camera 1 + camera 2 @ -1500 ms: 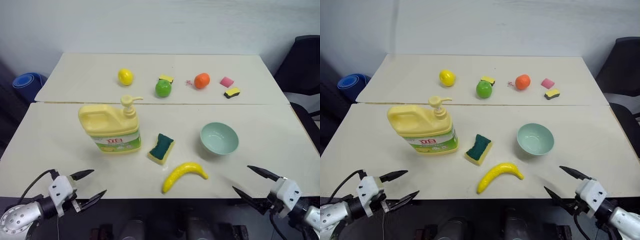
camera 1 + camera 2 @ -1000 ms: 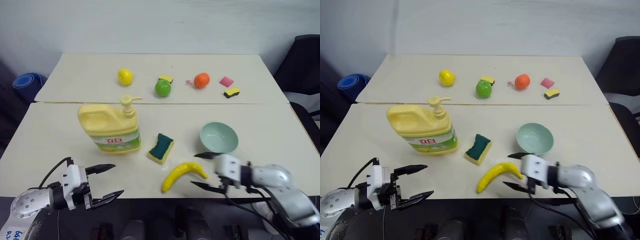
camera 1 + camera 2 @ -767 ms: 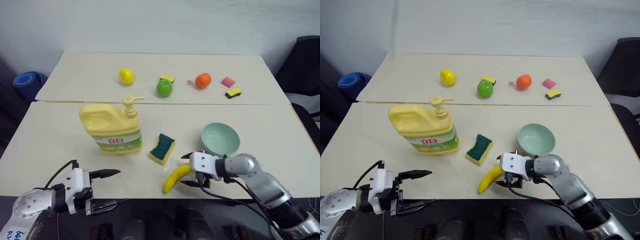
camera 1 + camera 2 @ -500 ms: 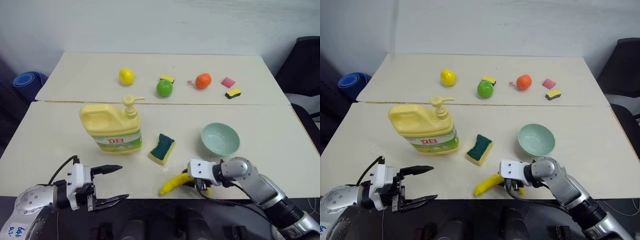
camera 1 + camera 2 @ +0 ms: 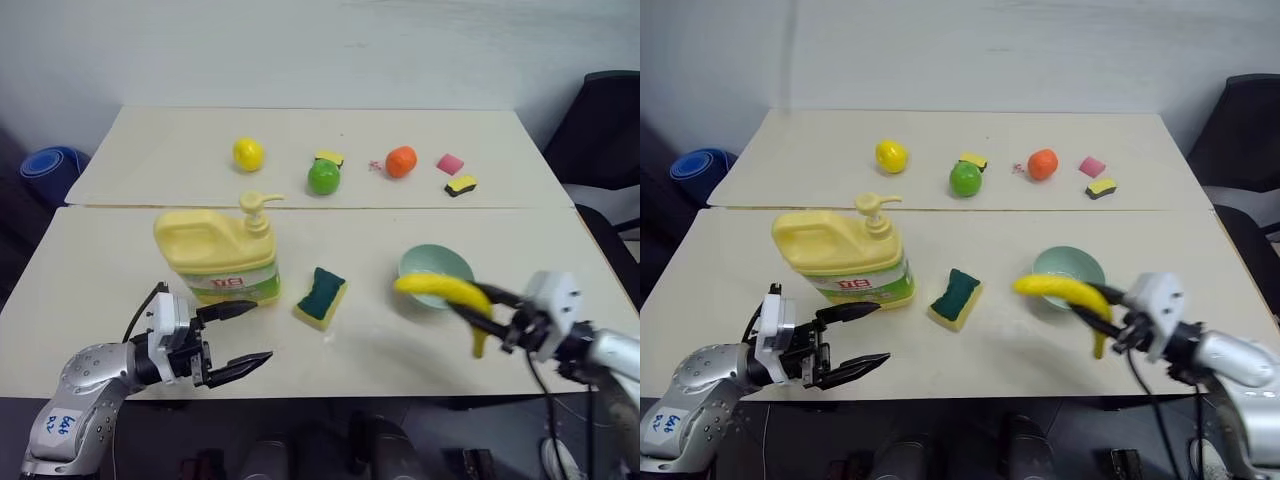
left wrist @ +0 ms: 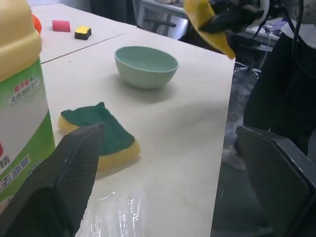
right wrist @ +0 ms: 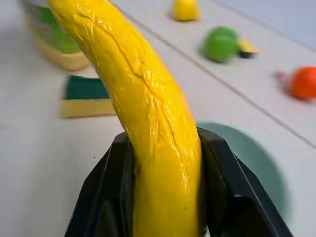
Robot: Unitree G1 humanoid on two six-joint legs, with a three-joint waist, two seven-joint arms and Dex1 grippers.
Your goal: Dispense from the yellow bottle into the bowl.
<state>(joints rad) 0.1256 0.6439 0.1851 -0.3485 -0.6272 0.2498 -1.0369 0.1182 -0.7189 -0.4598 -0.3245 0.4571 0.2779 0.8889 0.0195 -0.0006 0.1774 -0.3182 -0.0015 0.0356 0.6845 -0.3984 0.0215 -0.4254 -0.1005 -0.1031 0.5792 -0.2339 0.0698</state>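
Yellow banana (image 5: 445, 291) clamped in right hand (image 5: 478, 307), lifted beside bowl (image 5: 432, 264); left hand (image 5: 236, 339) spread wide, empty.

Bright, even light overhead casts soft, faint shadows on the pale table (image 5: 100, 280). In the right wrist view the banana (image 7: 148, 108) is sharp, everything behind it blurred.

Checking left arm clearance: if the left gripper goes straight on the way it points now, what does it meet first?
Probably the green-and-yellow sponge. The left gripper is open, level, aimed across the table; the wrist view shows the sponge nearest between its fingers, the bowl beyond. It may pass over the sponge.
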